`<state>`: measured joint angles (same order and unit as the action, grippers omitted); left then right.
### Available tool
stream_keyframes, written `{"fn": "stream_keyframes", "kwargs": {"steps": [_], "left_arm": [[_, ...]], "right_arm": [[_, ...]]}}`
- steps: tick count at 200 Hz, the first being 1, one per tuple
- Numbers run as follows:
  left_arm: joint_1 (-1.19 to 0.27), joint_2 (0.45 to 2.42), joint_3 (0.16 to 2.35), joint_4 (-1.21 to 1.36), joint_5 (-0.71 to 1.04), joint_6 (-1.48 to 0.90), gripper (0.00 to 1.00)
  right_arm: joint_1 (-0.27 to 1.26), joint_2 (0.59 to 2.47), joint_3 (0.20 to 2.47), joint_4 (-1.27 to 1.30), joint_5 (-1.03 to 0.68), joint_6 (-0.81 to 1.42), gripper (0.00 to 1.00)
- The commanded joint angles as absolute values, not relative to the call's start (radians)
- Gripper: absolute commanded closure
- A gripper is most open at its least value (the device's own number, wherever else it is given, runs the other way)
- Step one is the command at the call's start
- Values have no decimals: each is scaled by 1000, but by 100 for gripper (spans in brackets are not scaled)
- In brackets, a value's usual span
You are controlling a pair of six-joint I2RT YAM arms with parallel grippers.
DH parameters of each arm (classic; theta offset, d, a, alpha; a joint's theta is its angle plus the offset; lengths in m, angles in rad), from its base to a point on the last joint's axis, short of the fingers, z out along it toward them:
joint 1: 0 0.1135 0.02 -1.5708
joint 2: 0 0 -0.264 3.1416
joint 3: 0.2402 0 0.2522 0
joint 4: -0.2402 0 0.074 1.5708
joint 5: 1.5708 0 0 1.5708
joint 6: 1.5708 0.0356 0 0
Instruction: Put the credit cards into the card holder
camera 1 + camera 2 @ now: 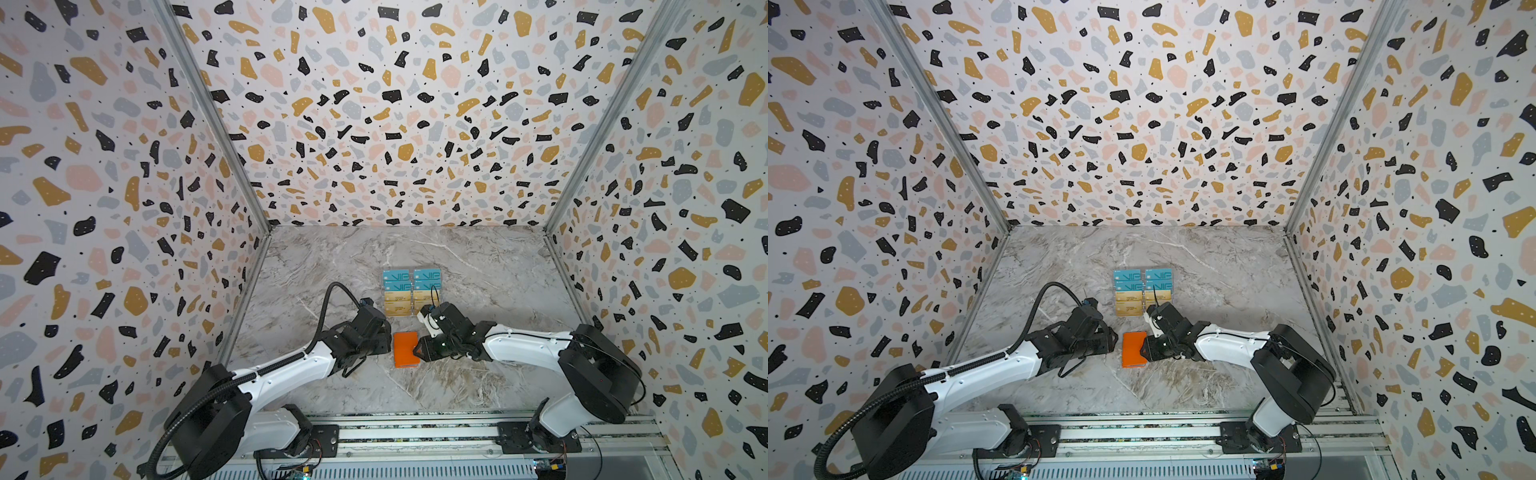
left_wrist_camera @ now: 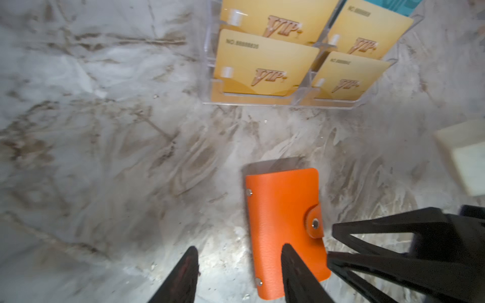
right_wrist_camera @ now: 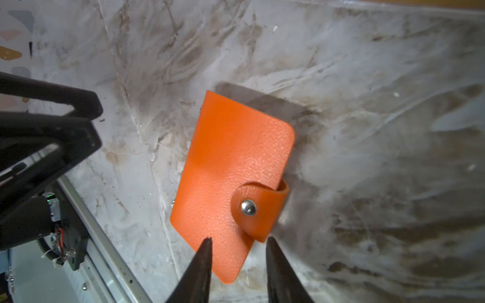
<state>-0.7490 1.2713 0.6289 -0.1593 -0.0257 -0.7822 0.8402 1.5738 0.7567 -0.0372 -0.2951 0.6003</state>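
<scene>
I bracket the snapped-shut card holder (image 2: 283, 207) from both sides, likely to unsnap it: left gripper (image 2: 240, 246) and right gripper (image 3: 239, 238) agape, gripping nothing (credit cards (image 2: 265, 65) wait).

Card holder (image 1: 405, 349) orange — credit cards (image 1: 411, 293) gold and teal.

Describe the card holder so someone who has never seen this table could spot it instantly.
On the marble table, find the clear stand of teal and gold cards near the middle. Just below it in both top views lies the card holder. It is the only orange thing: a closed, leather-like wallet with a metal snap tab.
</scene>
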Motion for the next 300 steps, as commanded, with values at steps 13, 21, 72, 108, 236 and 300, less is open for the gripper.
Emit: {"fn": "stream_keyframes", "kwargs": {"steps": [13, 21, 72, 108, 236, 300], "left_arm": [[-731, 1333, 609, -14, 94, -800, 47], [-727, 1343, 606, 3, 112, -802, 47], [-718, 1379, 587, 53, 167, -803, 47], [-695, 1353, 537, 100, 154, -822, 47], [-672, 1436, 423, 376, 307, -930, 44], [-673, 1465, 367, 597, 375, -1010, 45]], "right_arm": [[815, 1598, 785, -15, -289, 582, 66], [812, 1608, 788, -14, -290, 579, 69], [810, 1647, 769, -7, -280, 569, 71], [811, 1675, 757, -32, -242, 555, 75], [770, 1686, 679, 16, -299, 597, 83], [745, 1688, 647, 71, -368, 629, 84]]}}
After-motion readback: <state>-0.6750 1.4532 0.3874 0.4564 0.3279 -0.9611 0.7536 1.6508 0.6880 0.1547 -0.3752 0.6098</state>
